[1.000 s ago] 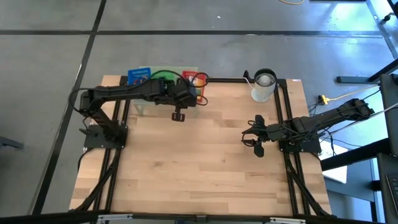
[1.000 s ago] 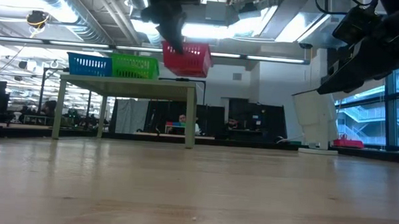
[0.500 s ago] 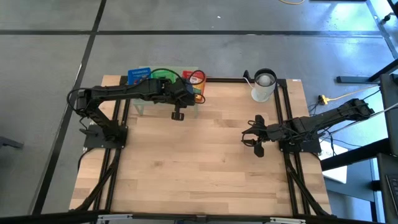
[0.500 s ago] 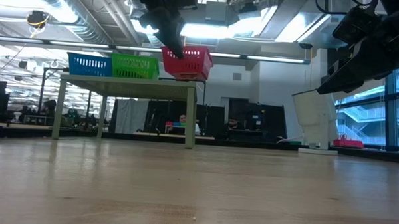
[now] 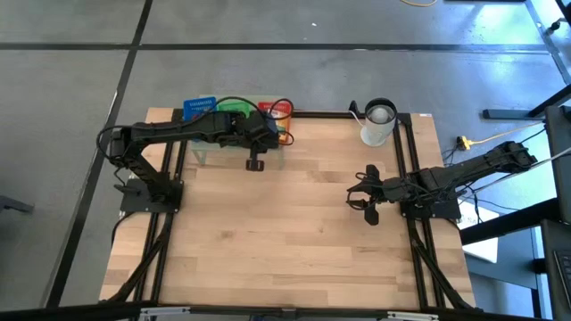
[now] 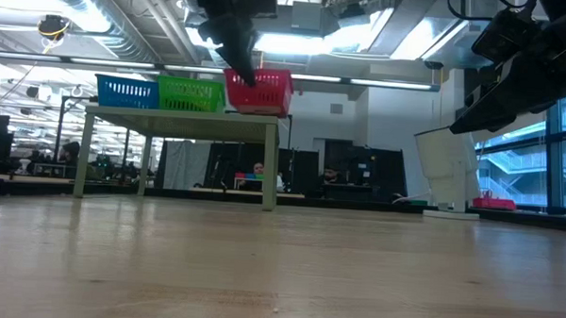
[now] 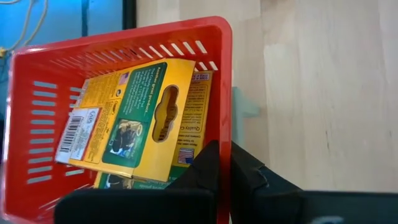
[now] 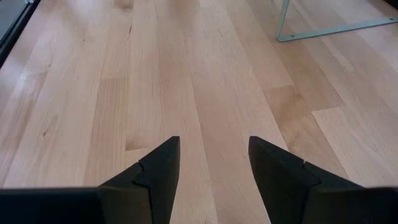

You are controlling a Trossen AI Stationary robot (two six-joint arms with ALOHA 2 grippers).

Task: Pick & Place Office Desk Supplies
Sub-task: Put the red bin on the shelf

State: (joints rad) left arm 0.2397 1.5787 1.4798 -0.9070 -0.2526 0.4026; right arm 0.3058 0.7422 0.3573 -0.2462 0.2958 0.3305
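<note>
A red slotted basket (image 7: 37, 124) holds two yellow-green card boxes (image 7: 143, 112). My left gripper (image 7: 219, 165) is shut on it over the pale green mesh stand (image 6: 181, 120) at the table's far left. In the low view the red basket (image 6: 259, 90) sits level beside a green basket (image 6: 191, 94) and a blue basket (image 6: 127, 91), its bottom at the height of the stand's top. In the high view the red basket (image 5: 277, 109) shows just beyond my left gripper (image 5: 270, 125). My right gripper (image 8: 213, 165) hangs open above bare wood at the table's right (image 5: 368, 198). My left gripper pinches one side wall of the red basket at its upper edge (image 7: 226, 118), one finger inside the basket and one outside. The fingers slant down onto it from the table's near left. The basket stays upright and level; whether its bottom rests on the stand cannot be told.
A white cup (image 5: 378, 123) stands at the far right of the table. The wooden top between the two arms is bare. Black frame rails (image 5: 417, 178) run along the table's sides and far edge.
My left gripper has carried the red basket toward the table's far edge and a little down. The basket has stayed level. In the low view it has come into line with the green and blue baskets on the stand.
</note>
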